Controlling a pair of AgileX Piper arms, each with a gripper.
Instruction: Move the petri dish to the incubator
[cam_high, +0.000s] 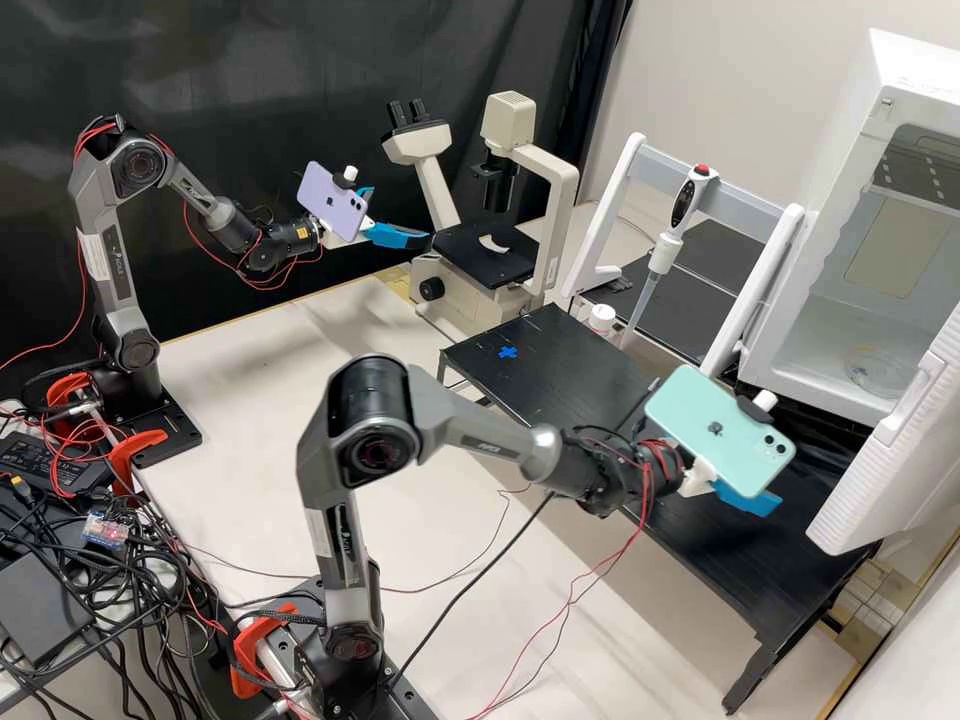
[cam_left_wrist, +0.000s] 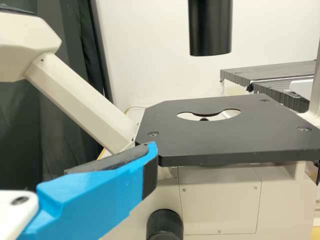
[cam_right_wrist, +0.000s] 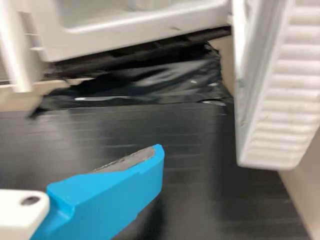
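- Black curtain (cam_high: 250, 60) from 9 to 12 o'clock in the high view, creased, slightly shiny; pale wall (cam_high: 750, 60) from 12 round to 2.
- Bench (cam_high: 250, 390): pale top running from 10 o'clock down to 5, shadows of the arms across it.
- Incubator (cam_high: 770, 320) at 2 to 3 o'clock, white. Its ribbed door (cam_high: 890, 450) hangs open toward 4.
- Black platform (cam_high: 620, 400) from centre to 4 o'clock, low, on legs, grooved top with a soft sheen.
- Microscope (cam_high: 555, 210) at 12 o'clock, cream body, black stage (cam_left_wrist: 250, 135) with a round opening.
- White-and-grey stand (cam_high: 615, 190) at 1 to 2 o'clock, behind the platform; pipette (cam_high: 662, 255) upright in it.
- Cables (cam_high: 100, 580) heaped at 8 o'clock, black and red, tangled.
- Left gripper (cam_high: 400, 216) at 11 o'clock, beside the microscope stage; fingers spread. Lilac phone (cam_high: 333, 203) mounted on it.
- Right gripper (cam_high: 758, 499) at 4 o'clock, over the platform and near the incubator door; fingers spread too, a grey pad (cam_right_wrist: 127, 161) bare. Mint phone (cam_high: 715, 430) on top.
- Petri dish (cam_high: 873, 368) at 3 o'clock: clear, round, on the incubator floor, well apart from both claws.
- White-lidded container (cam_high: 601, 318) at 2 o'clock, by the platform's back edge.
- Blue cross mark (cam_high: 508, 352) near centre, on the platform top.
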